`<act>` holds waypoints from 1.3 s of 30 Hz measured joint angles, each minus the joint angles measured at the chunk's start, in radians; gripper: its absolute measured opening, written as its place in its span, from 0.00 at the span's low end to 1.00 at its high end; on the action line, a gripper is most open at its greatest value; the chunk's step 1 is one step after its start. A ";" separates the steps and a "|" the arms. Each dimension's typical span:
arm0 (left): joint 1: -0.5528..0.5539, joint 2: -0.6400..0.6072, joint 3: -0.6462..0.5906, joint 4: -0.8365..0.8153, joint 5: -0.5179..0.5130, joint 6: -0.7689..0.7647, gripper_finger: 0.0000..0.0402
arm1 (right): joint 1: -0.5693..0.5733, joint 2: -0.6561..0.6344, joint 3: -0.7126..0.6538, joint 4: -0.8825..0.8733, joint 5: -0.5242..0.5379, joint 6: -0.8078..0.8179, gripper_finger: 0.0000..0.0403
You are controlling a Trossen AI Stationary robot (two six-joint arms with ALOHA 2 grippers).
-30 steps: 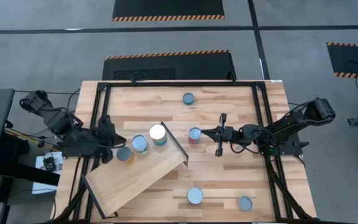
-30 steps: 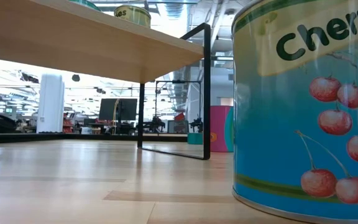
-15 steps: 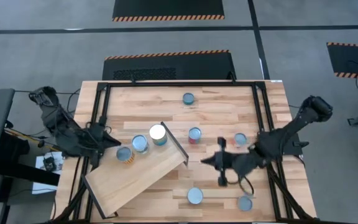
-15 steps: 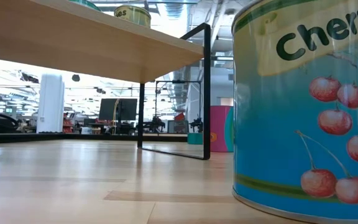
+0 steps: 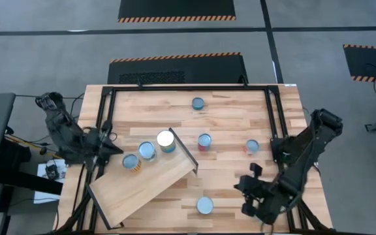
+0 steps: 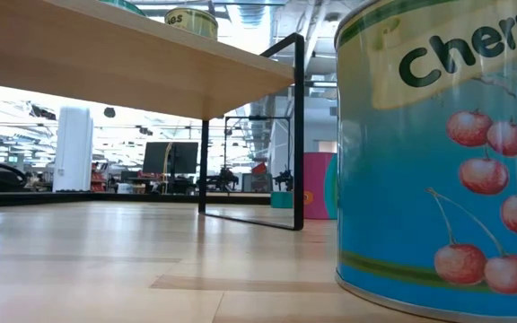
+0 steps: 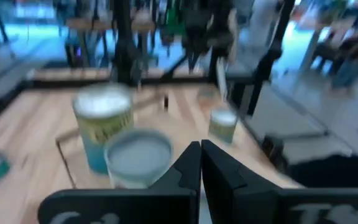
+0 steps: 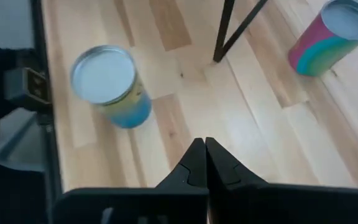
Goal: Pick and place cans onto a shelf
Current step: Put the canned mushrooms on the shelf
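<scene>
The light-wood shelf [image 5: 142,186] stands slanted at the table's near left, on dark legs [image 6: 296,135]. Three cans stand on it: an orange-and-yellow-striped one [image 5: 130,162], a teal one [image 5: 147,151] and a larger white-topped one [image 5: 166,140]. More cans stand on the table: at the far side [image 5: 198,103], mid-table [image 5: 204,141], mid-right [image 5: 252,146] and near the front edge [image 5: 204,205]. My left gripper [image 5: 113,146] is shut and empty at the shelf's left end, short of the cans [image 7: 138,155]. My right gripper [image 5: 240,187] is shut and empty, right of the front can [image 8: 107,84].
The black table frame [image 5: 281,130] runs along the edges. In the low view a cherry-labelled can [image 6: 447,152] fills the right foreground, and a pink can [image 6: 317,184] stands beyond the shelf leg. Bare wood lies between the shelf and the right cans.
My right gripper has swung from mid-table, beside the pink-labelled can, toward the table's near edge and right, uncovering the mid-right can and covering the near-right one. My left gripper has drawn back from the shelf cans toward the table's left edge. The cans have stayed put.
</scene>
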State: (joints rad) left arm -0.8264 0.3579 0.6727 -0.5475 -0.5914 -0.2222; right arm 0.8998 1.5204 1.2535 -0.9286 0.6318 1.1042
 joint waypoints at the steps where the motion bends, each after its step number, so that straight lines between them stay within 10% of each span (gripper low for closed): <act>1: 0.016 -0.020 -0.002 0.024 0.015 0.033 0.00 | 0.020 -0.009 0.000 -0.012 0.017 0.022 0.01; 26: 0.574 -0.014 -0.117 0.209 0.526 0.161 0.00 | 0.097 -0.030 -0.068 -0.058 0.012 0.166 0.00; 39: 0.765 -0.119 -0.155 0.199 0.631 0.177 0.00 | 0.074 -0.027 -0.069 0.057 -0.315 0.401 0.08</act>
State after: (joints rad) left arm -0.0618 0.2389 0.5179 -0.3490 0.0393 -0.0454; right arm 0.9735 1.4933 1.1847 -0.8720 0.3164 1.5052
